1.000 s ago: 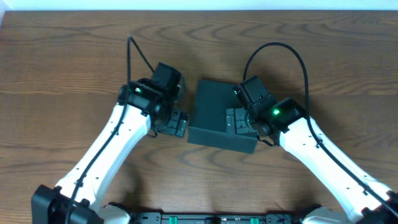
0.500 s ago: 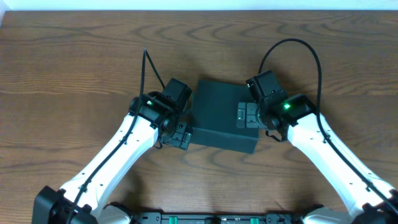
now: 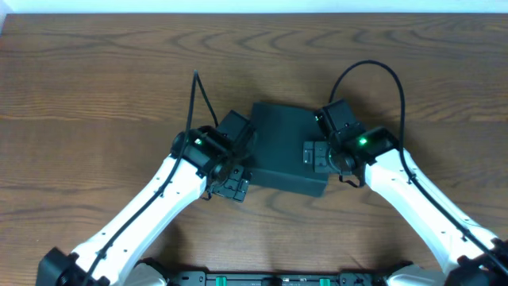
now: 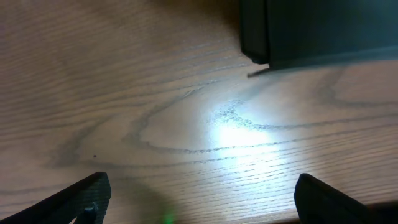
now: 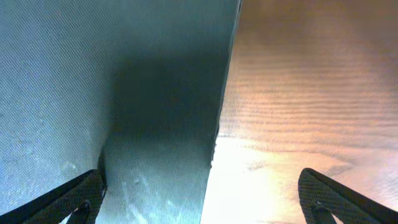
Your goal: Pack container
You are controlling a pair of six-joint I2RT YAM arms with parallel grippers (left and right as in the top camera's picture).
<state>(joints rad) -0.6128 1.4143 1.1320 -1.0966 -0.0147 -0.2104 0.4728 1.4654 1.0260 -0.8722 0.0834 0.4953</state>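
Dark container (image 3: 279,147), both flanks partly hidden

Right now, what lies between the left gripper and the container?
Nothing but bare table between left gripper and container, as the left wrist view shows.

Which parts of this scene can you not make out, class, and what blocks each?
- Inside of the container: overhead view, its dark top covers it.
- Most of the container: left wrist view, cut off by the top edge.
- Fingers of the left hand and right hand: wrist views, only the tips show, cut off by the bottom edge.
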